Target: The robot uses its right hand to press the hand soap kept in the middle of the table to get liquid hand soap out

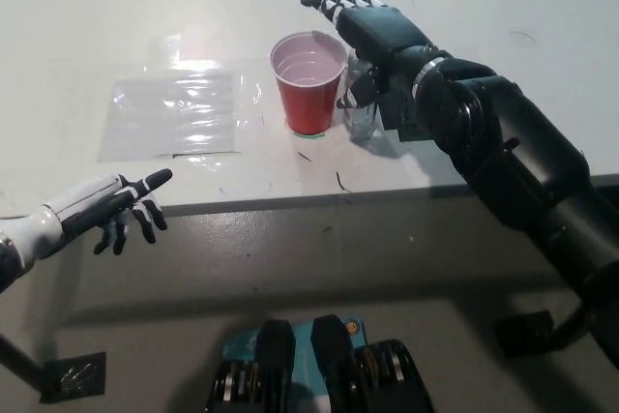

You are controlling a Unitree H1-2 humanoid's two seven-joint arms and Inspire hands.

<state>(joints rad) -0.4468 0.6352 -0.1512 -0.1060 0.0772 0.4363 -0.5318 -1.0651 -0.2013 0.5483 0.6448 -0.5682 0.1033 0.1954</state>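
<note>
Resting off the near edge at the left, the white left hand (111, 208) lies released, fingers spread. Right of it a flat clear plastic sheet (172, 111) lies on the white surface (87, 16). Mid-table, the red plastic cup (309, 82) stands just beside the small clear soap bottle (365, 115), mostly hidden under the black right hand (372, 31), flat with fingers extended, grasping nothing. Likely light and tippy, the bottle wants a straight-down press on its pump; bare room lies far and left.

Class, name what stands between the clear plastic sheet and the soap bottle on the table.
In the head view, the red cup stands between the plastic sheet and the soap bottle, close beside the bottle, which the right hand partly covers.
</note>
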